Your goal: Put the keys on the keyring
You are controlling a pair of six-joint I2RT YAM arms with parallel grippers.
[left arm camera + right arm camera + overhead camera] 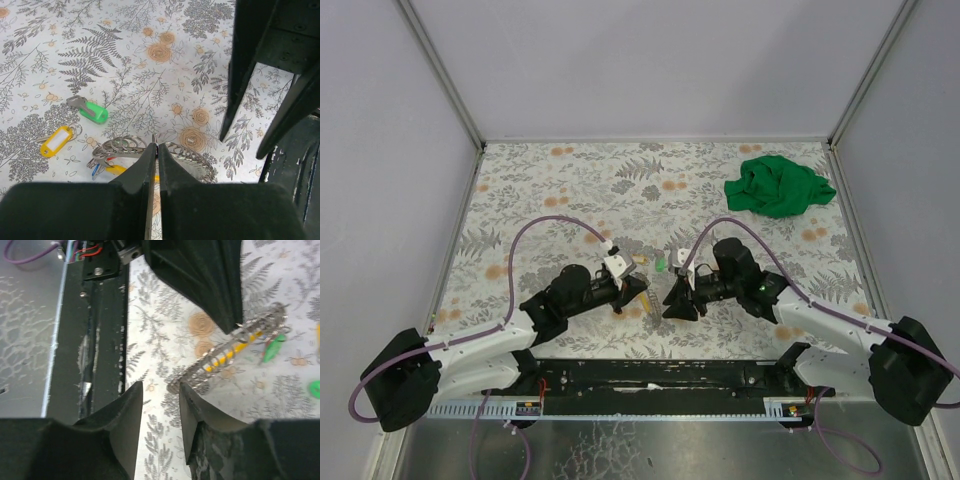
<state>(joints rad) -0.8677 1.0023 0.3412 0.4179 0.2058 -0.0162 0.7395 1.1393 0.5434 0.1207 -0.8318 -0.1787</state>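
Observation:
My left gripper (156,145) is shut on the keyring (195,156), a silvery loop strung with small rings, and holds it well above the table. Red, blue and yellow tags (102,167) hang at its left end. The keys lie loose on the table: the green-tagged key (92,111) and the yellow-tagged key (57,140), both left of the ring. My right gripper (159,390) is open. Its right fingertip (186,392) sits against the free end of the keyring (220,357), with nothing between the fingers. In the top view both grippers (638,290) (675,300) meet at the table's middle front.
A big green cloth (778,187) lies at the back right of the flowered table (570,190). The black base rail (100,340) runs in front of my right gripper. Grey walls close in the table on three sides.

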